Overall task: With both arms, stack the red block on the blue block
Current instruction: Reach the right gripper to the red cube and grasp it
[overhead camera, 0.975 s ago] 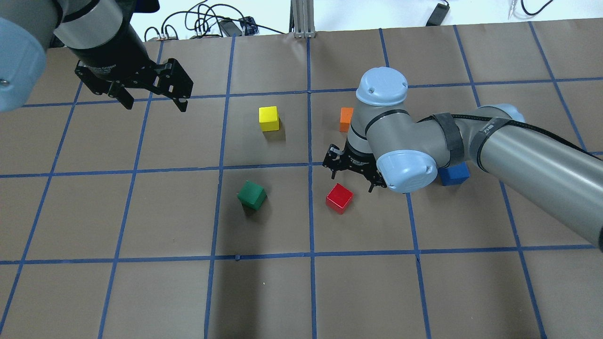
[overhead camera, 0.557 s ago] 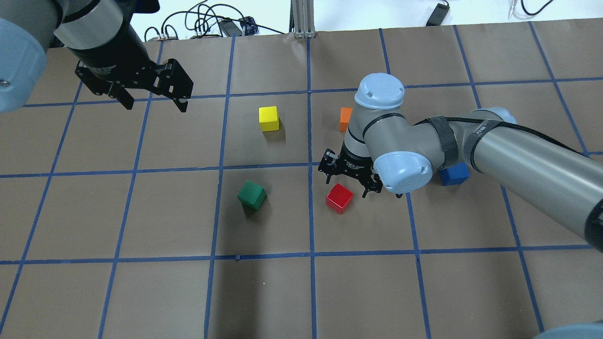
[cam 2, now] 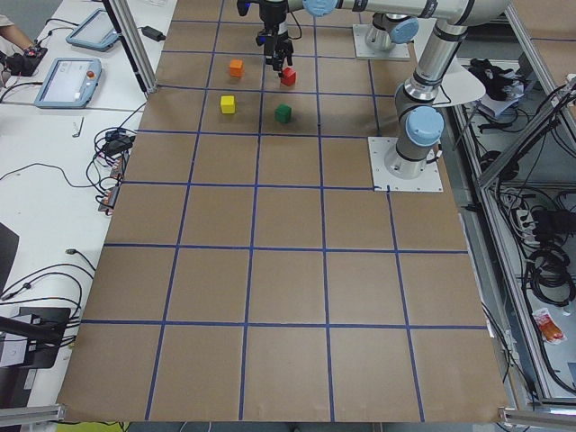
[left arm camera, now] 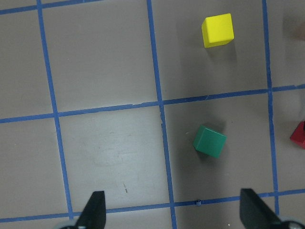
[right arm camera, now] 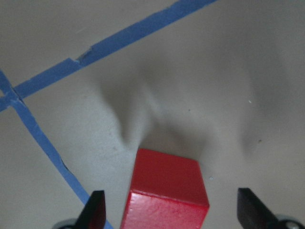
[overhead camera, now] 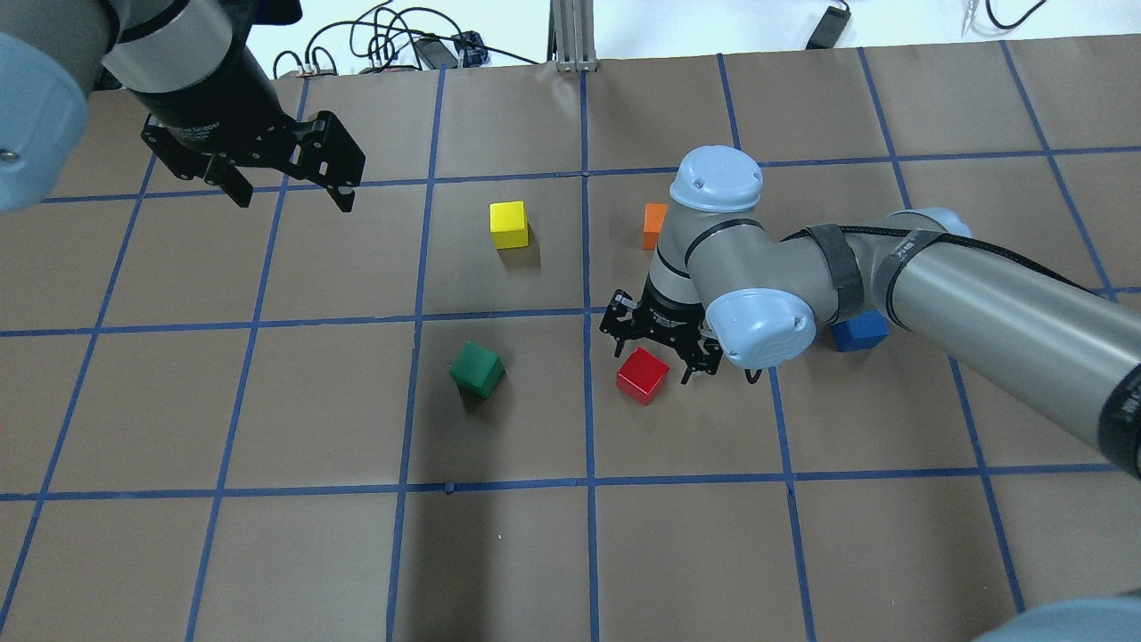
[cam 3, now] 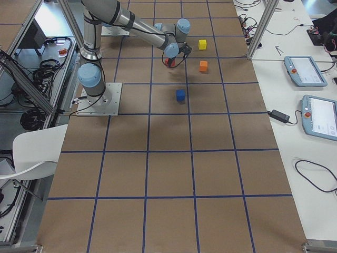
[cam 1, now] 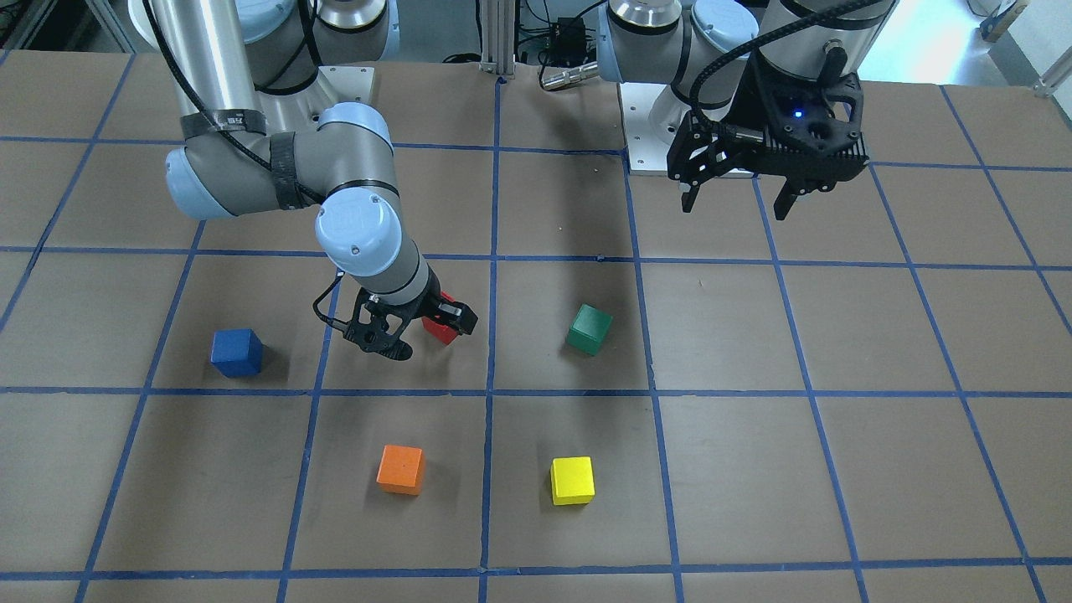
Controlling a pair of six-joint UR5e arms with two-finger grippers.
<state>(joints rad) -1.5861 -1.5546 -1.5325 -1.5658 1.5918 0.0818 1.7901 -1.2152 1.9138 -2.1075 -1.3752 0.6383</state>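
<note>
The red block [overhead camera: 642, 375] lies on the brown surface [overhead camera: 267, 553], a cloth-flat spread crossed by blue tape lines [overhead camera: 499, 315], in the square just to my right of the middle line. My right arm [overhead camera: 980, 303] reaches in from the side and bends down over it. My left arm [overhead camera: 178, 62] hangs high over the far left part of the surface. My right jaws are spread and set low around the red block: from my right wrist the block [right arm camera: 167, 191] shows between the two fingertips, with a gap on each side, so nothing pinches it. My left jaws are spread too and hold nothing. The blue block [cam 1: 236, 352] sits alone in the next square to my right, well apart from the red one, and from overhead my right arm half hides it. The green block [overhead camera: 476, 369] rests tilted to the grid, left of the red block; the yellow block [overhead camera: 509, 224] and the orange block [overhead camera: 655, 226] lie farther out.
</note>
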